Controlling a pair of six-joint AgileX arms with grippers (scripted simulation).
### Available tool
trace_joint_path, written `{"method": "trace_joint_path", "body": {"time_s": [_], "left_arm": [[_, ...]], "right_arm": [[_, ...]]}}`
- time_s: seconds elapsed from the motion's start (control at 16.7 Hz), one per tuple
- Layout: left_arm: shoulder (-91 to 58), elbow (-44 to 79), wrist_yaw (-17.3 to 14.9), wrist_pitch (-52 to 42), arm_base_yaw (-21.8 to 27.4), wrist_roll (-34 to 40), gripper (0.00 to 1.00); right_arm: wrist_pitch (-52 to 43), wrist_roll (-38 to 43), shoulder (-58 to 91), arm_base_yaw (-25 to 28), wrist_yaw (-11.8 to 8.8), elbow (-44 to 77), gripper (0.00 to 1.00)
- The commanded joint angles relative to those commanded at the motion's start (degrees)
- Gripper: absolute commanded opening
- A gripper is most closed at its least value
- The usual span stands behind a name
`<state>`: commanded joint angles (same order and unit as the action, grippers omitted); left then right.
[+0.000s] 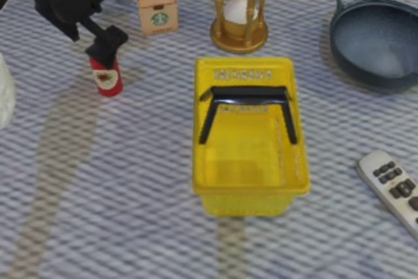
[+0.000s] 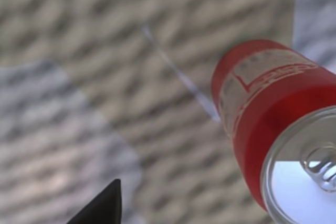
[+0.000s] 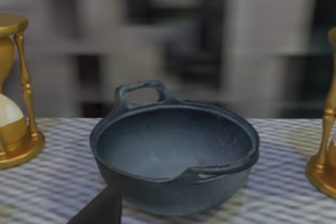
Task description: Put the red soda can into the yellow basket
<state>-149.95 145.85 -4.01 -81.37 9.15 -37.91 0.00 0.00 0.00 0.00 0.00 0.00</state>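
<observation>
yellow basket (image 1: 251,181) waits mid-table; left gripper (image 1: 104,47) tops red soda can (image 1: 107,78) near far-left edge, grip unclear; centre squarely before lifting.

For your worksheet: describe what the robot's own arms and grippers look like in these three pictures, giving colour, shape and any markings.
The left arm is matt black and chunky, built of blocky segments, ending in the left gripper, a dark, tapered two-finger piece. A black panel with white lettering sits at the top view's left corner. Each wrist view shows only one pointed black fingertip at the picture's edge. The right arm is out of the top view; no cables show.
</observation>
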Motion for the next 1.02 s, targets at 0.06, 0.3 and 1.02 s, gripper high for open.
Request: {"method": "trace_joint_path", "body": {"time_s": [0.06,0.3,1.02], "left_arm": [[0.0,-0.8,0.0,0.8,0.2,-0.1,1.0],[0.0,-8.2,0.1,8.3,0.4,0.2,1.0],[-0.1,-10.8,0.1,10.9,0.5,0.3,0.55]], "right_arm": [[0.0,0.0,0.0,0.0,0.0,0.0,1.0],[0.0,0.0,0.0,0.0,0.0,0.0,1.0],[0.0,0.0,0.0,0.0,0.0,0.0,1.0]]}}
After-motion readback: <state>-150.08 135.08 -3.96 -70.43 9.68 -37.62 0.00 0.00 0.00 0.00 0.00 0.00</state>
